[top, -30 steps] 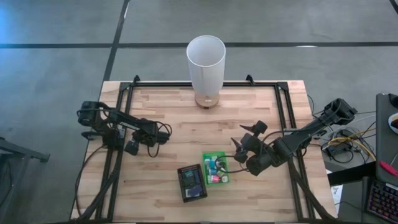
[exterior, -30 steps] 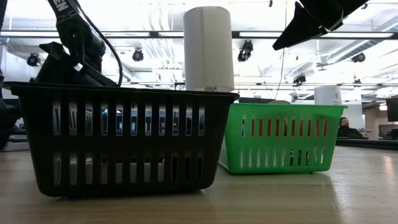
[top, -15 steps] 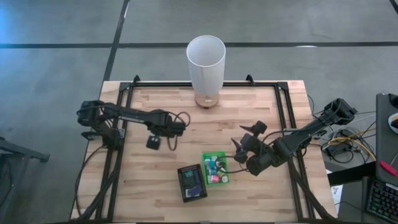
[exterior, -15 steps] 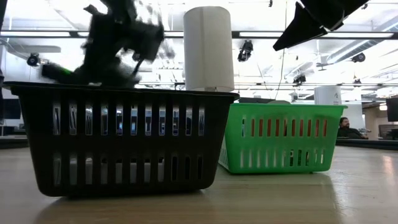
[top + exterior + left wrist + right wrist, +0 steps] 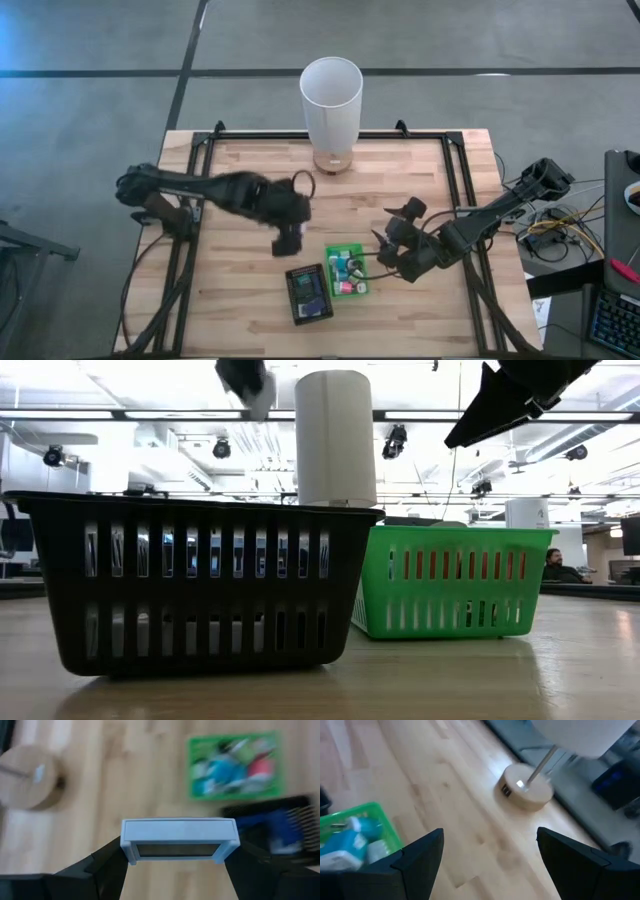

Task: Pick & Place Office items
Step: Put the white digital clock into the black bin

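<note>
Left gripper (image 5: 177, 851) carries a pale block above the table, near the green basket (image 5: 346, 270).
Its fingers are clamped on the block (image 5: 179, 838); the black basket (image 5: 308, 292) sits beside the green one, right gripper (image 5: 385, 252) hangs fingers apart just past it, white cylinder (image 5: 330, 105) farther back.

Colour-wise: the green tray (image 5: 346, 269) was packed with teal, white and pink bits, the black tray (image 5: 308, 293) had something blue in it. The block (image 5: 178, 839) was pale grey-white, the cylinder (image 5: 331, 100) plain white, the table (image 5: 250, 180) light wood with visible grain.
</note>
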{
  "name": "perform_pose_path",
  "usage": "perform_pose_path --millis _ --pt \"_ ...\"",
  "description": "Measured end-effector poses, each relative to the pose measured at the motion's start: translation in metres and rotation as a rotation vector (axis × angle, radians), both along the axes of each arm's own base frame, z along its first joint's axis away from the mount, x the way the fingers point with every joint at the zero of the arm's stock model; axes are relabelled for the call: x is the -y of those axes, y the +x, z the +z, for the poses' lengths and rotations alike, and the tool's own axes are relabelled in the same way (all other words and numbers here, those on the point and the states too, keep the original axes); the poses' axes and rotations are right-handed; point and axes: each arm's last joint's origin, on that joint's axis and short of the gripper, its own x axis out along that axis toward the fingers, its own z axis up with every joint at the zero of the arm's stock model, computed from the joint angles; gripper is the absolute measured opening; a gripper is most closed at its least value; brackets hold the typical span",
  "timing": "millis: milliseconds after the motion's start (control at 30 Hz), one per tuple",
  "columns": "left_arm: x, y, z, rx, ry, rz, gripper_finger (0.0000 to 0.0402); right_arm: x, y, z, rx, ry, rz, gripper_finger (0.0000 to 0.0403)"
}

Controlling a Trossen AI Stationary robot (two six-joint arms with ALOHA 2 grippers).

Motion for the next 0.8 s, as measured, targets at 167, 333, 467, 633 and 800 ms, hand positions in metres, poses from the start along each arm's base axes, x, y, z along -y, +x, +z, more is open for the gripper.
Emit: perform_pose_path --millis 167,333,467,633,800 --pt "0.056 -0.001 0.004 0.125 -0.107 -0.017 0.0284 -0.002 0.000 -0.002 -0.037 0.116 0.036 0.0313" --pt "0.109 -0.009 0.009 0.286 -0.135 -0.011 0.0284 -0.005 0.003 0.005 -0.027 0.161 0.054 0.0313" --pt "0.141 -0.021 0.016 0.426 -0.088 -0.013 0.0284 -0.007 0.006 0.015 0.003 0.179 0.060 0.0313" --pt "0.163 -0.031 0.016 0.532 -0.030 -0.004 0.0284 -0.009 0.009 0.025 0.031 0.191 0.066 0.0313" --pt "0.166 -0.029 -0.009 0.563 -0.040 0.024 0.0284 -0.009 0.010 0.027 0.034 0.192 0.068 0.0313"
